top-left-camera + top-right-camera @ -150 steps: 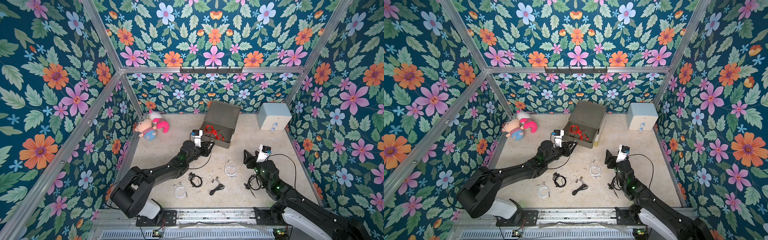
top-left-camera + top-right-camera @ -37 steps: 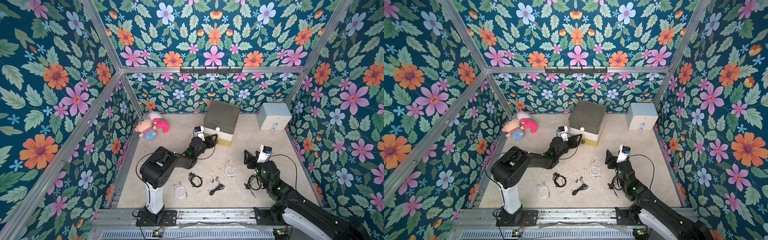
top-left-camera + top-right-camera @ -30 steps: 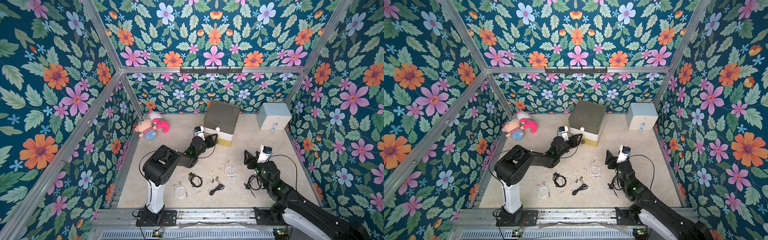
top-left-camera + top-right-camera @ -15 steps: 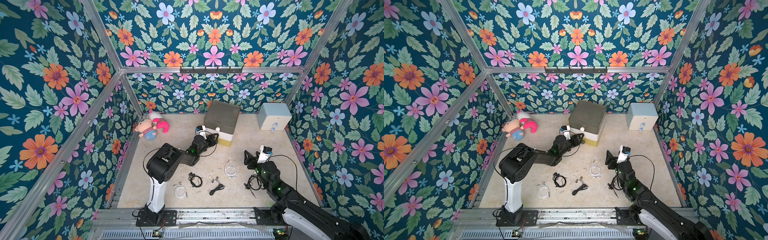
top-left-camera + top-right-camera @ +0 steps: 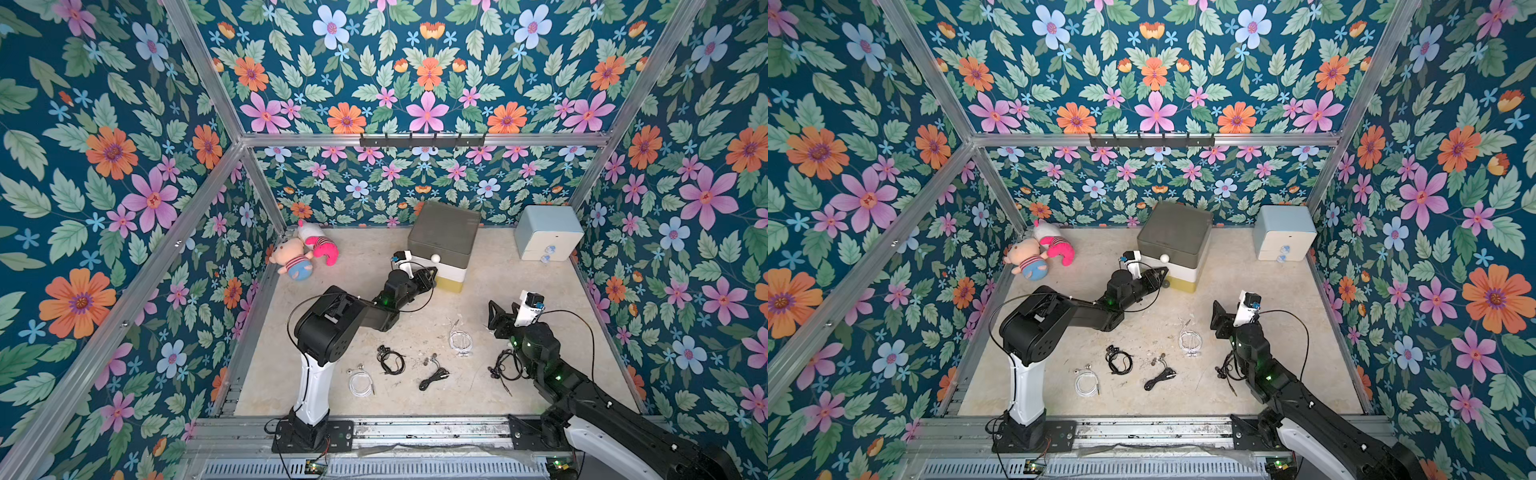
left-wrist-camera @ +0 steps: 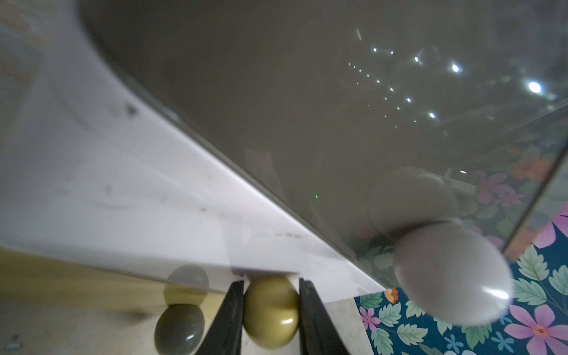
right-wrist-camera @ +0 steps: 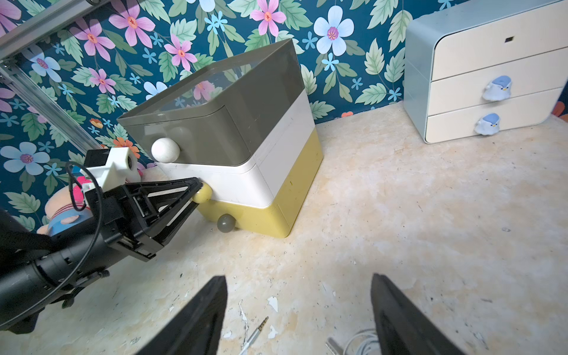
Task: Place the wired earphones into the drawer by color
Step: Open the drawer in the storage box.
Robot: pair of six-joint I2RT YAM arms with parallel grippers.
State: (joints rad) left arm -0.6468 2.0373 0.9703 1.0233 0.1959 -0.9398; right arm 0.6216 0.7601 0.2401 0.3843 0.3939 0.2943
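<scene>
The left arm (image 5: 345,320), mid-frame, is bulky glossy black above a white column (image 5: 311,386) on a black base plate (image 5: 311,434), with a thin black cable (image 5: 324,294) arching over it. The right arm (image 5: 536,345), lower right, is black with small green lights (image 5: 514,343) and a white wrist camera mount (image 5: 528,307). The right gripper (image 7: 298,276) has flat, tapered black fingers (image 7: 196,319).

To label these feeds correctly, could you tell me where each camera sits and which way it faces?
Top views: high at the front, looking down toward the back wall; left gripper, right gripper and the drawer show in both.
Left wrist: on the left arm, close against the drawer front; its fingers pinch the yellow knob.
Right wrist: on the right arm, low, facing the drawer; its open fingers show.
Shared: both wrist views show the gripped knob.
</scene>
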